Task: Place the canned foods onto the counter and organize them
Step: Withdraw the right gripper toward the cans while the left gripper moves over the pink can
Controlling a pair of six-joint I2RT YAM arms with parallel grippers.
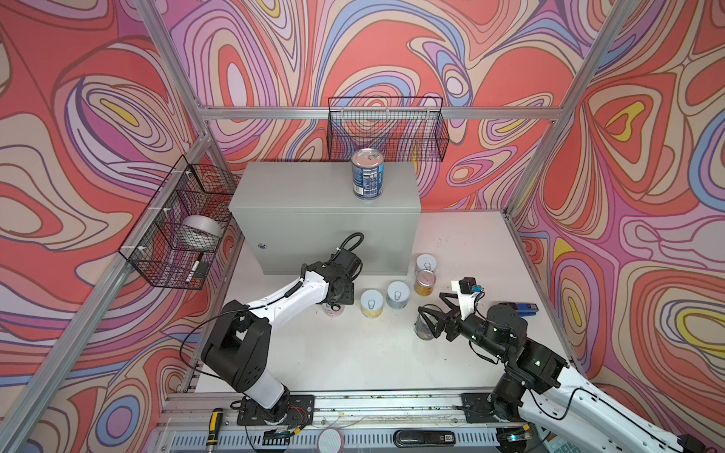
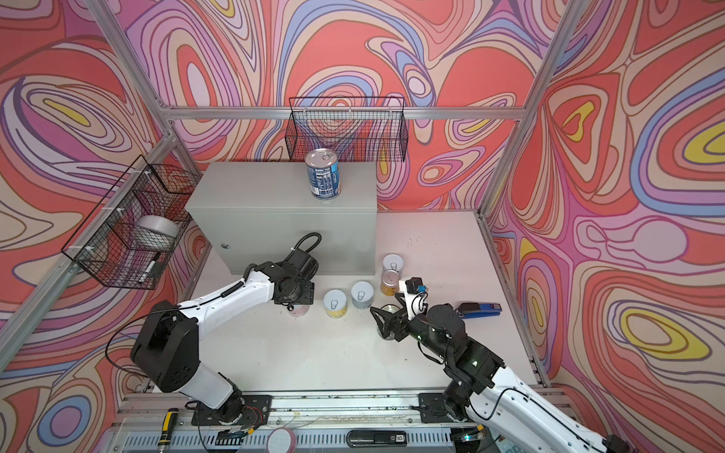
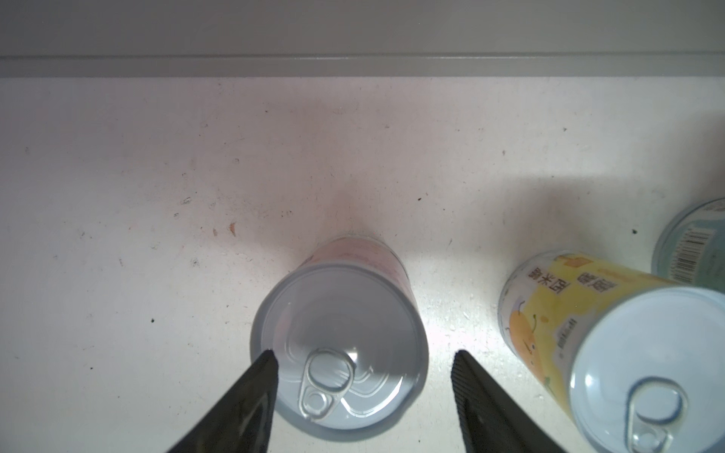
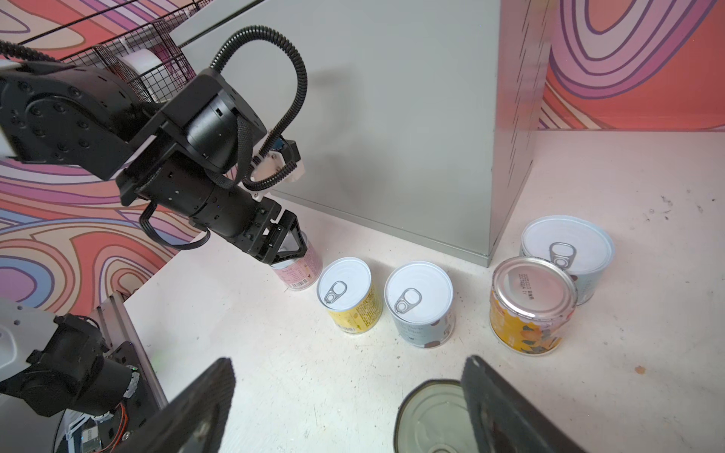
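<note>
While only one tall blue can (image 1: 367,174) is standing up on the grey cabinet (image 1: 306,188) so far, I'd call this job barely started. The other six cans are all down on the white tabletop (image 1: 353,353) in front of it.

My left gripper (image 3: 363,386) is pointing down over the pink can (image 3: 339,333). In the left wrist view the jaws sit on either side of its lid, one finger (image 3: 251,396) right at the rim and a visible gap on the other side, so they're apart around it, not clamped. Looks to me like a grab about to happen.

My right gripper (image 4: 349,404) is wide open too, hovering high beside a can (image 4: 431,415) whose label I can't make out; one finger overlaps its rim in that view and it isn't between the jaws. Probably the second tall one, but can't tell for sure.

Rest of the lineup from the right wrist view: yellow can (image 4: 351,298) just beside the pink one, then the pale-blue can (image 4: 421,308), then the orange can (image 4: 529,310) touching or nearly touching the white can (image 4: 567,251) near the cabinet's corner.

So one up, six left, plus tidying them into some kind of row.
</note>
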